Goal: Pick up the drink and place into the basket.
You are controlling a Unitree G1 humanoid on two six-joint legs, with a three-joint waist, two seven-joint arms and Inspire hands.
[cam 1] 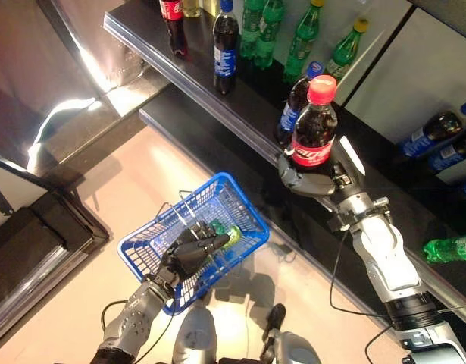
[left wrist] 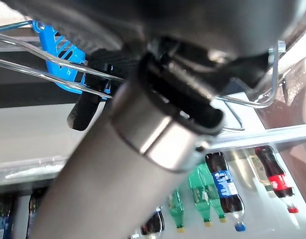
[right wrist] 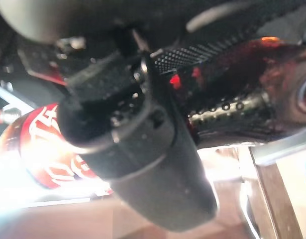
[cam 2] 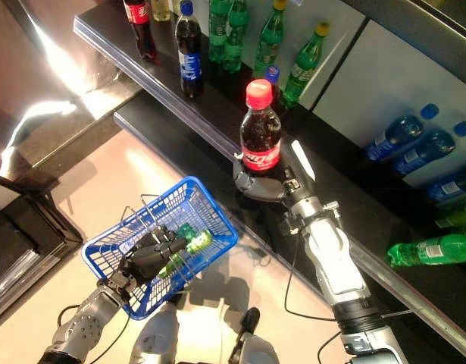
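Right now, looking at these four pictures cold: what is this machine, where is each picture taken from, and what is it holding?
It is a two-armed humanoid robot. The two wide pictures come from its head, looking down; the two close ones from cameras on its wrists. Its right hand is curled round a cola bottle with a red cap, held upright above the edge of the dark shelf. Its left hand grips the wire handle of a blue basket, which already holds a green bottle. More bottles stand on the shelf.
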